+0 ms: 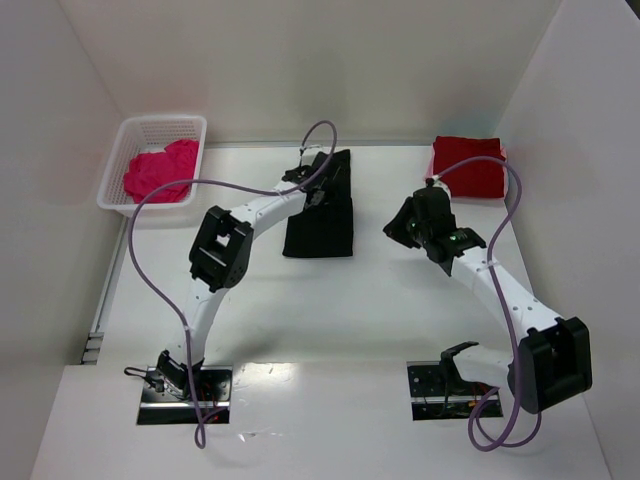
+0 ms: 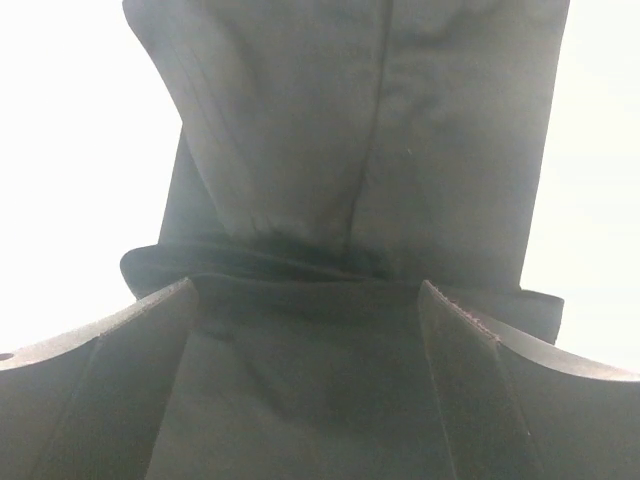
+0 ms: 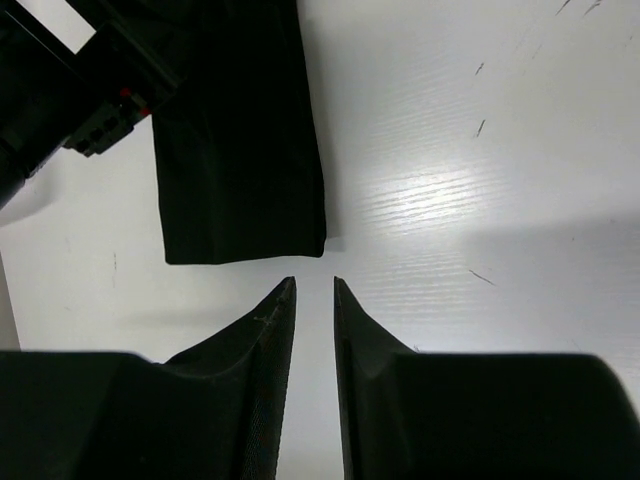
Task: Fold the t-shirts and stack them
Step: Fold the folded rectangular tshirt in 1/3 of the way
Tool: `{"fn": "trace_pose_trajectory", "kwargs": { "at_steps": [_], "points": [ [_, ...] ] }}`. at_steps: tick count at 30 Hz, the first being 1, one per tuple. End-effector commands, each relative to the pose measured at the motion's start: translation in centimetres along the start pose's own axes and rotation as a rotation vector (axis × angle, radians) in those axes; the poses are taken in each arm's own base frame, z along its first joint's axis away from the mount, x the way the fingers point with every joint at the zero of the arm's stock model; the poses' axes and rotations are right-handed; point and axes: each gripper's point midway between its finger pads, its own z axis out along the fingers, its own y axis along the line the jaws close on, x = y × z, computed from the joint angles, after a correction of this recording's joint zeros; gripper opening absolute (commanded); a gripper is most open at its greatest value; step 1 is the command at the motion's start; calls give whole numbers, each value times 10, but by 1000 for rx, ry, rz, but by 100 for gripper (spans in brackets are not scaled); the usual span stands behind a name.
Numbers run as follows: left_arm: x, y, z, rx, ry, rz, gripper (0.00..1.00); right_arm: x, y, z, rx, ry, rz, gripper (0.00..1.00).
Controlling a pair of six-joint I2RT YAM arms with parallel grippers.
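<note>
A black t-shirt (image 1: 322,230) lies folded into a long strip at the middle of the table (image 1: 380,300). My left gripper (image 1: 320,178) is over its middle, open wide. In the left wrist view the black cloth (image 2: 400,130) fills the space between the spread fingers (image 2: 110,370), with a fold bunched just ahead of them. My right gripper (image 1: 397,228) hovers right of the strip's near end. Its jaws (image 3: 314,280) stand a narrow gap apart with nothing in them, just short of the black shirt's corner (image 3: 240,150). A folded dark red t-shirt (image 1: 470,165) lies at the back right. A pink t-shirt (image 1: 160,170) lies crumpled in the basket.
The white mesh basket (image 1: 125,135) stands at the back left. White walls close in the table on the left, back and right. Purple cables (image 1: 140,260) loop over both arms. The left arm's wrist (image 3: 70,90) shows at the top left of the right wrist view.
</note>
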Motion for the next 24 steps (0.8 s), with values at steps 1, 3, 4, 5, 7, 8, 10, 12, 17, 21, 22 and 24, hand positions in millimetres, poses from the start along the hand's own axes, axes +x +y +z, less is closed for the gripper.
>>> {"fn": "trace_pose_trajectory", "kwargs": {
  "at_steps": [1,3,4,5,7,8,10,12,17,21,22,24],
  "points": [
    [-56,0,-15,65,-107,-51,99,-12,10,4,-46,-51,5,28],
    [-80,9,-16,93,-135,-46,99,-10,13,10,-55,-29,4,30],
    [-85,11,-18,99,-133,-40,99,-11,16,12,-63,-24,-6,30],
    [-89,18,-23,92,-124,2,99,-13,20,14,-77,-22,-6,32],
    [-96,26,-31,82,-124,33,99,-9,23,24,-85,7,-18,34],
    [-95,38,-40,78,-107,43,99,-12,26,27,-90,2,-18,36],
    [-91,57,-45,109,-76,46,99,-5,28,40,-93,50,-29,43],
    [-67,62,-60,252,1,31,99,-4,32,49,-107,66,-40,53],
    [-20,85,-83,382,160,57,99,5,39,72,-130,111,-54,71],
    [30,75,-96,492,300,69,99,16,50,91,-150,158,-77,75],
    [40,76,-94,494,323,57,99,21,54,94,-153,171,-86,75],
    [59,71,-97,508,363,62,99,30,56,106,-152,202,-100,75]
  ]
}}
